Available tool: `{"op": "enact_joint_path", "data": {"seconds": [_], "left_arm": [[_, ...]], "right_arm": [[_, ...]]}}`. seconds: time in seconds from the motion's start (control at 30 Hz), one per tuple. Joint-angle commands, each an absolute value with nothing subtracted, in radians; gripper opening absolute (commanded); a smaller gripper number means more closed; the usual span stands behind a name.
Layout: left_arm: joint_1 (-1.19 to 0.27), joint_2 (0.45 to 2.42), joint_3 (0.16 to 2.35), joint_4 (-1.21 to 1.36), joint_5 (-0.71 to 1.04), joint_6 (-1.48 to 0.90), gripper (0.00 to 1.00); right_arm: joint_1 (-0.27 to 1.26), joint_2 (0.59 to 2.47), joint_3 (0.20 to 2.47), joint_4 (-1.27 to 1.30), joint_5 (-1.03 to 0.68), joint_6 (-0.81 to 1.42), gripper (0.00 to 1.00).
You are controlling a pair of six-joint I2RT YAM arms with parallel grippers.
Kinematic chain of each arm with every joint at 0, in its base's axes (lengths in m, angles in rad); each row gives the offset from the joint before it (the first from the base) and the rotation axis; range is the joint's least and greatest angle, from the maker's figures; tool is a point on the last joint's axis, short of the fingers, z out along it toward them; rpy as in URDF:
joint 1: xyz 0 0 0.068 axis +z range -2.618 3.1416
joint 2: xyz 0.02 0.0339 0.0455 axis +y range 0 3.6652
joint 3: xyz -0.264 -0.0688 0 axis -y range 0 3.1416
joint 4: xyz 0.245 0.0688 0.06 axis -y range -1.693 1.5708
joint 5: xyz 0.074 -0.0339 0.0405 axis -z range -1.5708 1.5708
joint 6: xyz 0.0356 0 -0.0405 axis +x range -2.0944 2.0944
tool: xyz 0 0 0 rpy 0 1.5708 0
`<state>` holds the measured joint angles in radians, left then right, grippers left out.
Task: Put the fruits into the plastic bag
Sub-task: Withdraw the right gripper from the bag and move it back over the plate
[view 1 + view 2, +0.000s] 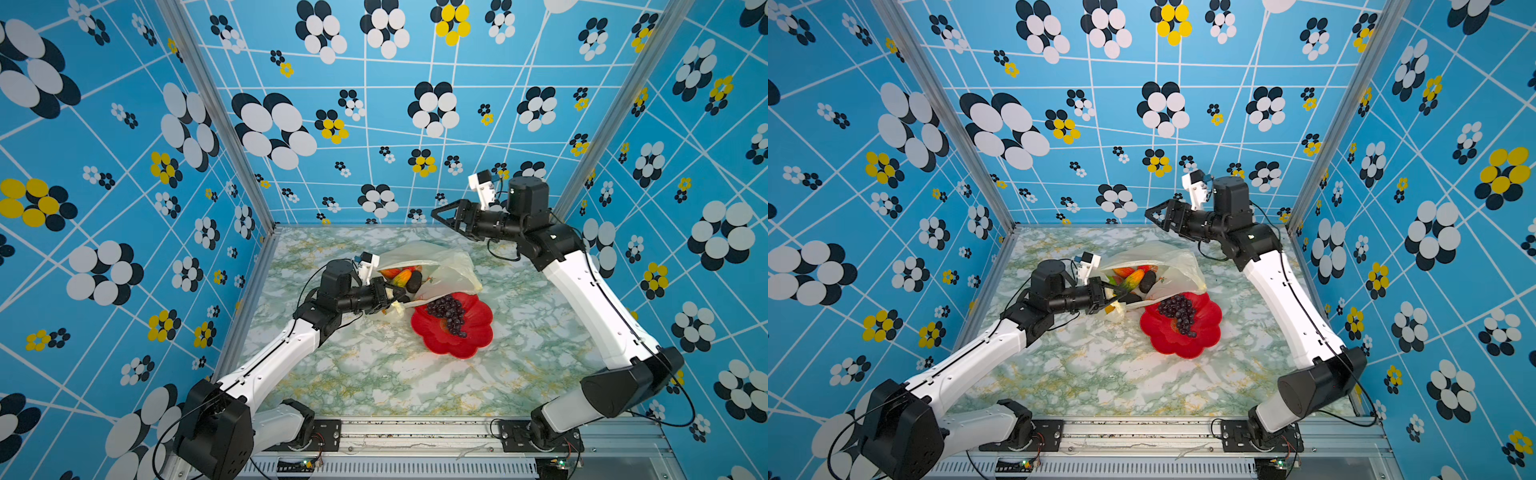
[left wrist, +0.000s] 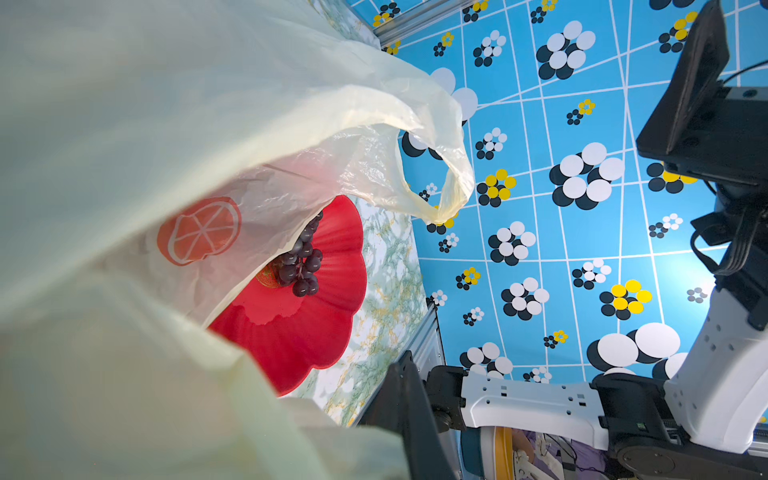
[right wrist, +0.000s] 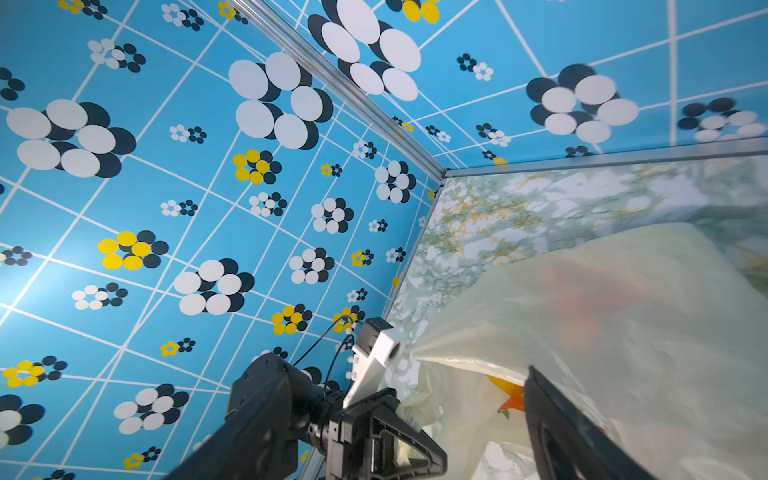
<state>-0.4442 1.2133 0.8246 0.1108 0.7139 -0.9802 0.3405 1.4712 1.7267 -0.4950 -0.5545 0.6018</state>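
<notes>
So it looks like we're on the last fruit here. The bag (image 1: 436, 253) lies on its side mid-bench (image 1: 374, 374), mouth facing the left arm. The left end effector (image 1: 395, 296) is pinched shut on the bag's near rim and holds the mouth open. Inside I can make out a red-orange piece (image 1: 392, 273), a yellow-green one (image 1: 404, 277) and a black one (image 1: 414, 281). There may be more behind them, but I can't count through the plastic. The grapes (image 1: 448, 312) are the only fruit I see outside. They sit on the red plate (image 1: 469, 340), right against the bag's lower lip, and the left wrist view shows the plastic draping over part of the bunch. The right end effector (image 1: 436, 214) is up by the back wall, well clear of everything, with its jaws apart and empty. My guess for the next move: the right arm drops over the plate, grabs the bunch by its free end without snagging the bag film, then carries it into the mouth while the left keeps the rim up. Head count: two arms, one bag, one plate, one grape bunch, and at least three fruits bagged.
</notes>
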Motion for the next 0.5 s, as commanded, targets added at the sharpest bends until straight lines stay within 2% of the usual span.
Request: {"op": "enact_joint_path", "data": {"seconds": [0.0, 0.07, 0.3, 0.47], "left_arm": [[-0.431, 1.201, 0.828, 0.116, 0.709, -0.973, 0.0], [-0.428, 1.195, 0.83, 0.104, 0.707, -0.963, 0.0], [-0.42, 1.189, 0.83, 0.094, 0.709, -0.956, 0.0], [-0.419, 1.183, 0.833, 0.091, 0.707, -0.957, 0.0]], "right_arm": [[0.285, 1.39, 1.626, -0.591, -0.463, 0.513, 0.94], [0.254, 1.332, 1.535, -0.614, -0.418, 0.486, 0.99], [0.215, 1.231, 1.389, -0.727, -0.213, 0.414, 0.99], [0.199, 1.221, 1.341, -0.77, -0.149, 0.387, 0.99]]}}
